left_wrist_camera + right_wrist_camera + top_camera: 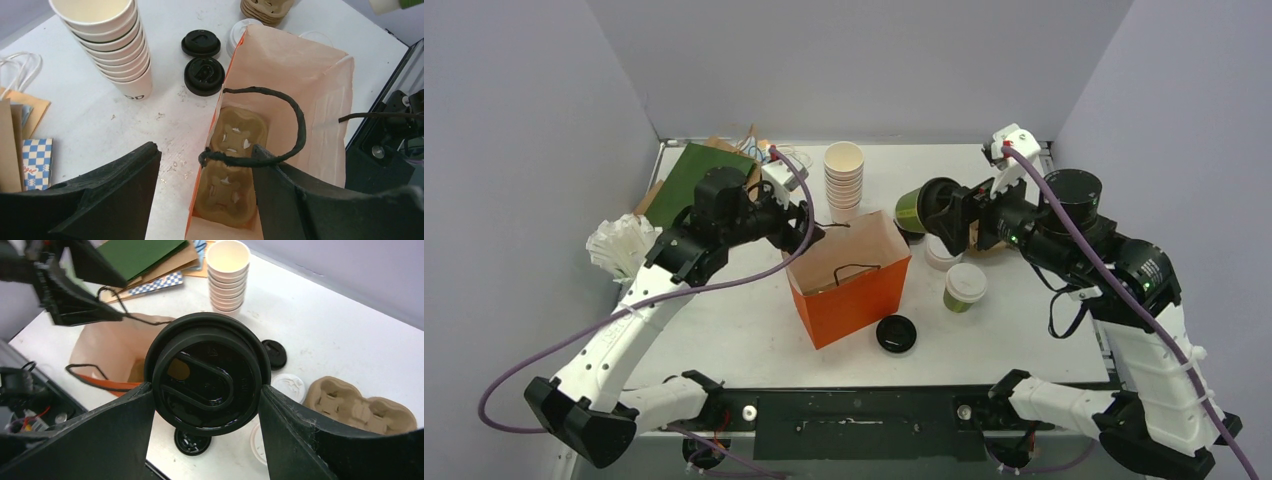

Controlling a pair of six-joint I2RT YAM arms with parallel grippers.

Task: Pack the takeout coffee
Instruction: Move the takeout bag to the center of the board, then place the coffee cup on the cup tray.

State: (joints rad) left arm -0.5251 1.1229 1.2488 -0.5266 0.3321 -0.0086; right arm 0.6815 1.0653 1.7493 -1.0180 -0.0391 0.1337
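My right gripper [939, 215] is shut on a takeout coffee [916, 207] with olive-green sides and a black lid [207, 372]. It holds the cup in the air, tipped on its side, just right of the orange paper bag [859, 290]. A second coffee [965, 287] with a white lid stands on the table right of the bag. My left gripper [809, 228] is open and straddles the bag's far-left wall [300, 75]. One finger [280, 185] is inside with a black handle draped over it. A pulp cup carrier [232, 170] lies in the bag's bottom.
A stack of lidless white cups [844, 180] stands behind the bag. Loose black lids [204, 75] and white lids [939, 252] lie near it, and one black lid [896, 333] lies in front. Spare pulp carriers [360, 407] sit far right. Green and brown flat bags [694, 175] lie far left.
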